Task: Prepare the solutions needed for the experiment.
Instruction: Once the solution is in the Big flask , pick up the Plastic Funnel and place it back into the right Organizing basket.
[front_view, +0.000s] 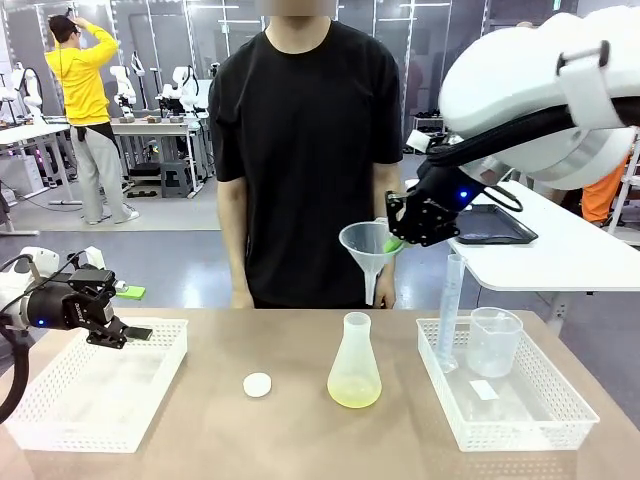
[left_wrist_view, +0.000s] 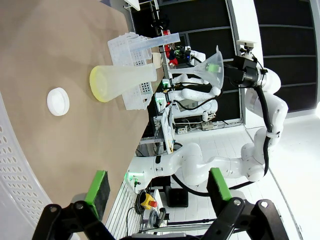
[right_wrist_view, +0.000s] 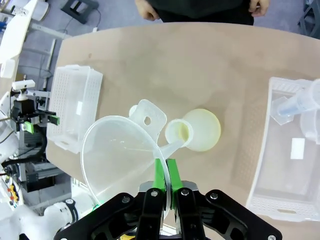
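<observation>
A clear conical flask (front_view: 355, 366) stands on the table's middle with pale yellow solution (front_view: 354, 392) in its bottom; it also appears as the flask (left_wrist_view: 120, 81) and flask (right_wrist_view: 197, 130). My right gripper (front_view: 403, 236) is shut on the rim of a clear plastic funnel (front_view: 368, 245), held above the flask and slightly to its right. In the right wrist view the funnel (right_wrist_view: 120, 152) has its spout tip just at the flask mouth. My left gripper (front_view: 128, 331) hovers open over the left white basket (front_view: 95, 385), holding nothing; its fingers (left_wrist_view: 97, 186) stand apart.
A small white round cap (front_view: 258, 384) lies left of the flask. The right white basket (front_view: 500, 410) holds a tall graduated cylinder (front_view: 449, 310) and a clear beaker (front_view: 493, 342). A person in a black shirt (front_view: 305, 150) stands at the far edge.
</observation>
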